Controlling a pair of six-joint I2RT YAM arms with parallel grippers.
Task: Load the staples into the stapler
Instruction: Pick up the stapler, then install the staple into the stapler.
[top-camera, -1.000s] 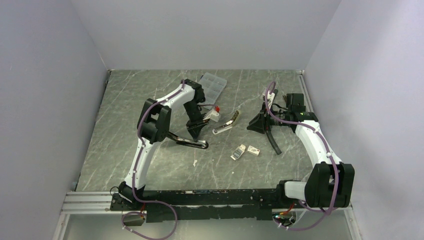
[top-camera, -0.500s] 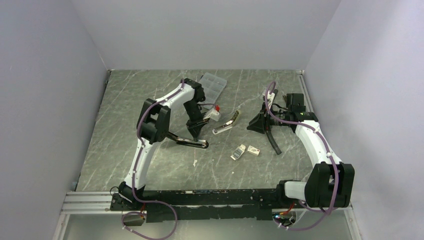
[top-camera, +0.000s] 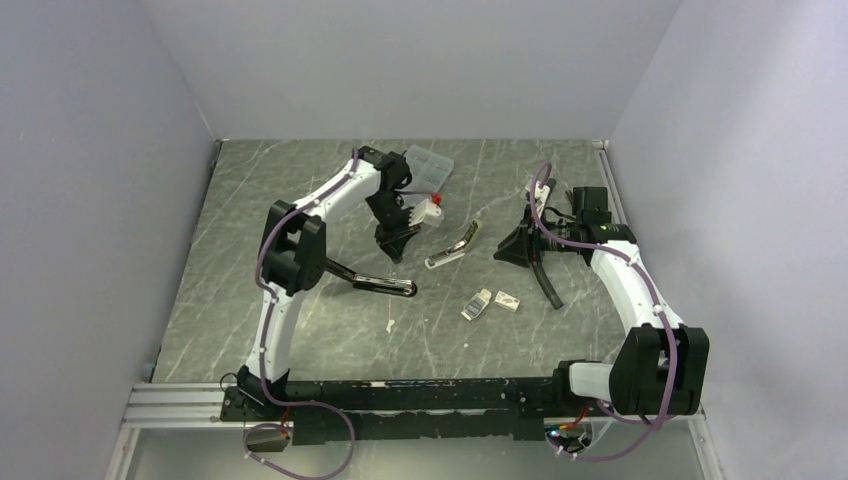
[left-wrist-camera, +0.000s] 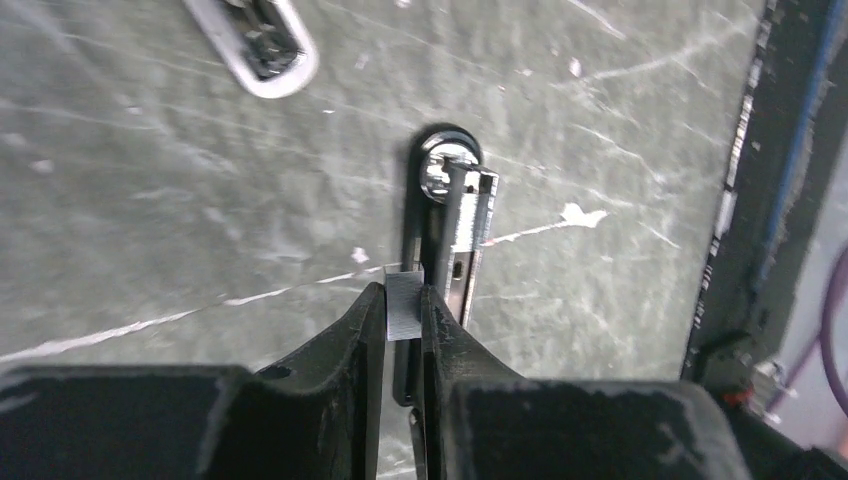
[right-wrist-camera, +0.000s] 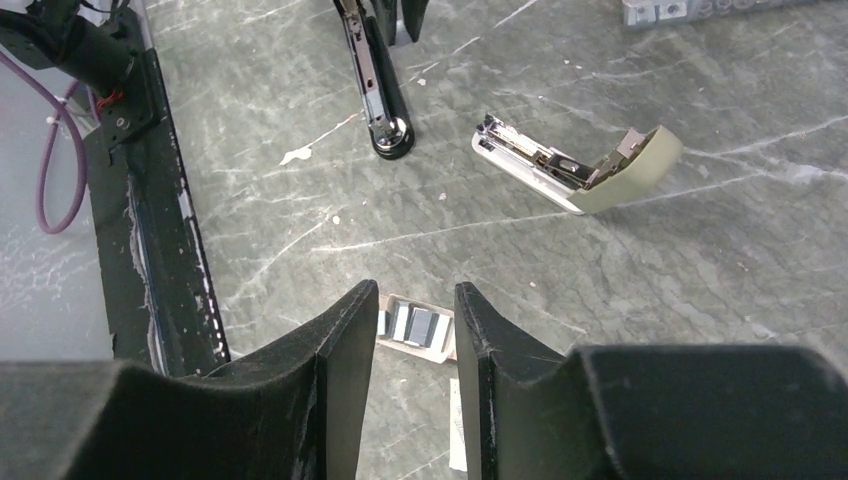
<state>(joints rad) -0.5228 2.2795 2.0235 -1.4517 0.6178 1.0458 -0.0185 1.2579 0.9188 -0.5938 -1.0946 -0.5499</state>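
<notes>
Staples (left-wrist-camera: 404, 307) grey metal; blk stapler (top-camera: 383, 285) glossy, chrome; table (top-camera: 300, 330) matt.

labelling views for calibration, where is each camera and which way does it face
top external: above and behind the bases, looking down on the table; left arm and right arm show.
left wrist: faces down at the black stapler; left gripper pinches a staple strip.
right wrist: faces down at the staple tray; open right gripper shows.
shared: black stapler, all three.

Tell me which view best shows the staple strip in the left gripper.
Left wrist: the staple strip sits pinched in the left gripper, over the black stapler. From the top camera it is too small to see; the right wrist view misses it.
</notes>
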